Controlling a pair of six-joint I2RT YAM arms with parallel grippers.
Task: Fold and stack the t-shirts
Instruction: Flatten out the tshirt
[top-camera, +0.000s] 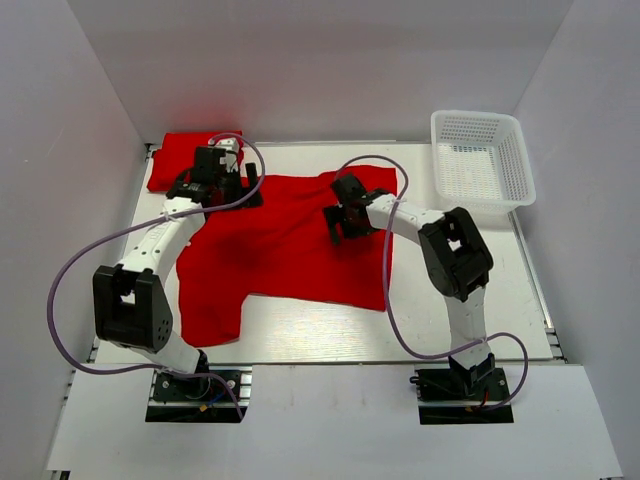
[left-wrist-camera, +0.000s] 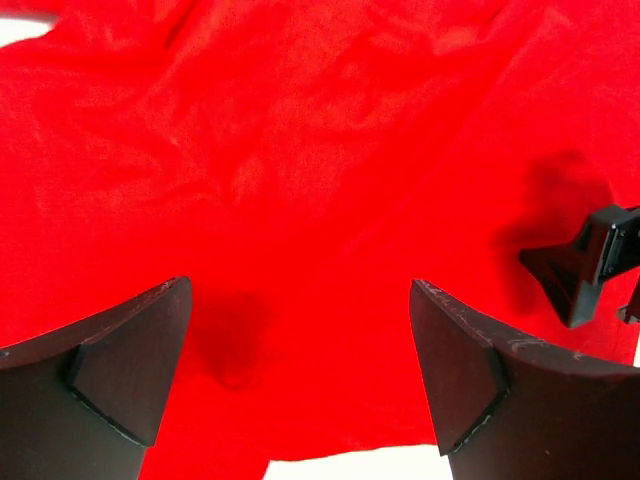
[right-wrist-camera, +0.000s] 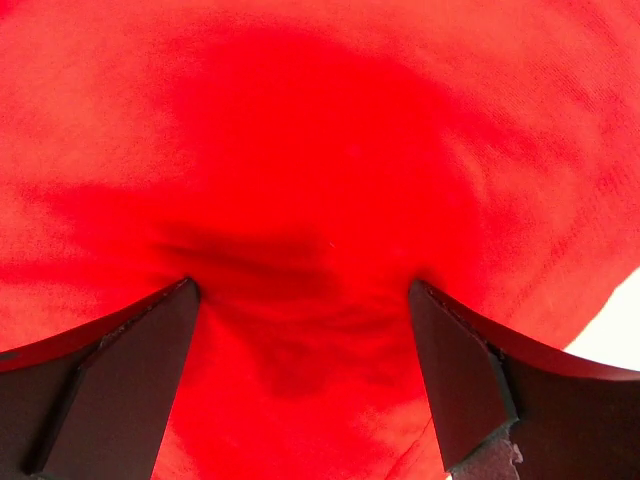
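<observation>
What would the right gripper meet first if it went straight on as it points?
The spread-out red t-shirt: cloth fills the view ahead of the open right gripper, though the remaining gap is unclear.

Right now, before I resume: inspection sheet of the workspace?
Surface: white table, nothing spilled.
Job's things: spread t-shirt mid-table; folded t-shirt at far left corner.
Clutter: white mesh basket far right, empty.
Grippers: left gripper and right gripper both open, low over the spread t-shirt.
Cables: left purple cable loops off-table; right purple cable overlaps the shirt's right edge.
Surroundings: white walls on three sides.
</observation>
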